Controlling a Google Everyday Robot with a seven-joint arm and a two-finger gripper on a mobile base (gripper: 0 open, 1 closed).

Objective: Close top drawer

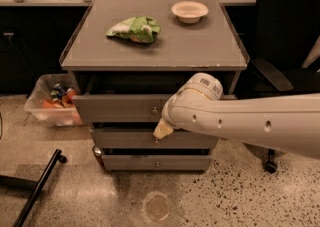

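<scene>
Top drawer (117,108) juts open; gripper (163,130), state unclear, at its front's lower edge.

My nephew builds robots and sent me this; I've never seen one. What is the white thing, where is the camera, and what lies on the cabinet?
The white tube is the robot's one arm, reaching in from the picture's right. Its tip is the gripper, the part that grasps; it is just below the knob of the top drawer, the uppermost of three, which stands pulled out. I see nothing held. There is one picture, looking down at the grey cabinet from its front; where the camera is mounted is unknown. On the cabinet lie a green bag and a pale bowl. A clear bin stands on the floor left of it, a dark chair to the right.
</scene>
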